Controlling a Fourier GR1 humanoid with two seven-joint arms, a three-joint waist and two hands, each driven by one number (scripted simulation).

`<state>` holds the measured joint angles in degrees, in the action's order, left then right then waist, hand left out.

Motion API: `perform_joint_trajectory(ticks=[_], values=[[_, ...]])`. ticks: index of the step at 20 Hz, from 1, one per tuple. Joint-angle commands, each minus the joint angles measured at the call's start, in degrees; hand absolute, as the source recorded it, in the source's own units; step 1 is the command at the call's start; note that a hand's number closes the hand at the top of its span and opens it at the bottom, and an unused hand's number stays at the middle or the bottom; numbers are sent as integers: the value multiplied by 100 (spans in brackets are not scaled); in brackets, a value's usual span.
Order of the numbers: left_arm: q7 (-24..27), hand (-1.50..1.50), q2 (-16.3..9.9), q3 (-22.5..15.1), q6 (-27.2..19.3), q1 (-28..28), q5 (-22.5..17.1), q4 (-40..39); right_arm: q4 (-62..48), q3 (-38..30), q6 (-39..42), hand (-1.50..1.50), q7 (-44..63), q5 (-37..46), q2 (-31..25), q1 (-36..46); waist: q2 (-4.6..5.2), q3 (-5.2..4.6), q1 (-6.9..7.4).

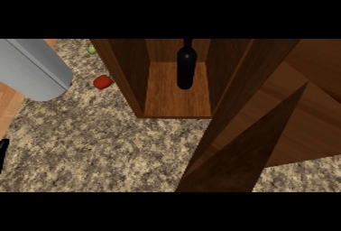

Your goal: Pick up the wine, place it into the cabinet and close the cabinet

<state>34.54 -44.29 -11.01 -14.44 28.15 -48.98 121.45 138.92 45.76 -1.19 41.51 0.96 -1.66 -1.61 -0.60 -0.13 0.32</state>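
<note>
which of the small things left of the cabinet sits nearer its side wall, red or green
The red item: it lies right beside the cabinet wall. The green one sits farther back.

— What sort of place is this?

— A kitchen, by the look of it. The desk [100, 149] has a speckled, granite-like top in tan and brown, the kind of surface used for preparing food.

— Anything else that points that way?

— A wooden cabinet [130, 76] stands on it with its door [233, 153] swung open, and a dark bottle [186, 67] stands inside on the shelf. To the left of the cabinet lie a small red thing [102, 81] and a green one [92, 49], apparently food. A strip of pale wood [10, 101] shows along the left edge.
</note>
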Motion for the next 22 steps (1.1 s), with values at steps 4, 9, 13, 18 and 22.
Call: perform_joint_trajectory(ticks=[4,9,13,18,22], values=[[-148,-150,-36,451,548,-114,-360,-377,7,1294,-995,150,226,755,155,1092,11,-10,0],[-405,-150,-46,448,551,-144,-465,-94,-532,1176,-1722,150,180,895,137,2003,15,-12,85],[-530,-150,53,493,563,-410,-485,-282,-1050,900,-1989,150,72,728,124,2696,49,-7,112],[-485,-150,324,183,590,-562,-271,-447,-1169,370,-2387,150,359,-82,114,3428,78,-8,134],[-814,-150,154,413,526,-875,-468,-322,-1909,-247,-2546,150,179,-648,122,4372,102,-9,236]])
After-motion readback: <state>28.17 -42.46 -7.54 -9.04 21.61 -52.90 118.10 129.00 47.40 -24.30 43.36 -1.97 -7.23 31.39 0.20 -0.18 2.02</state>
